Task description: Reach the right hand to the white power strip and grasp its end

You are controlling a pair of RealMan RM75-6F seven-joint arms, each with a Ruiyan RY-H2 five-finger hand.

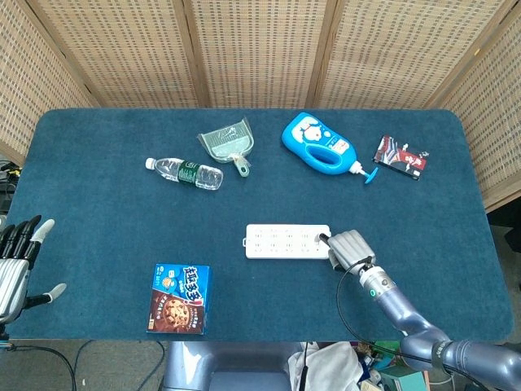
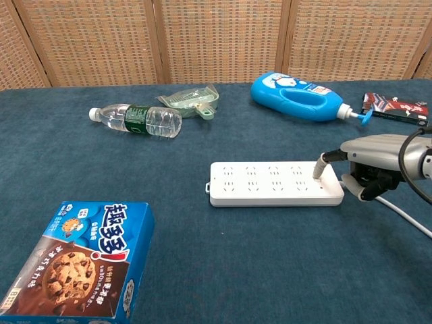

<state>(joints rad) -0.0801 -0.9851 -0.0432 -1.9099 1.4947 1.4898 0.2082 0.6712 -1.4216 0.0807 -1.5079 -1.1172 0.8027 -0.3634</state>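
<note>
We see the right hand (image 2: 368, 165) at the cord end of the white power strip (image 2: 273, 183), one fingertip (image 2: 318, 169) pressing down on the strip's top face while the other fingers curl in below, beside that end; whether they actually clasp the strip we cannot tell, so we call the grip unconfirmed. From above, the same hand (image 1: 348, 247) covers the strip's (image 1: 286, 241) end, touching it. The strip lies flat on the blue table (image 1: 106, 236), its long side running across our view, with a pale cord (image 2: 405, 216) trailing away from the hand's side. Beyond the strip, toward the wicker screen, rest a blue detergent bottle (image 1: 319, 144), a green dustpan (image 1: 228, 141) and a clear water bottle (image 1: 186, 172) on its side; the dark packet (image 1: 401, 156) sits just beyond the detergent bottle's nozzle. Nearer than the strip, on the side away from the hand, lies the blue cookie box (image 1: 180, 298). Well apart from the strip, at the table's edge, the left hand (image 1: 18, 269) waits with fingers spread, holding nothing.
</note>
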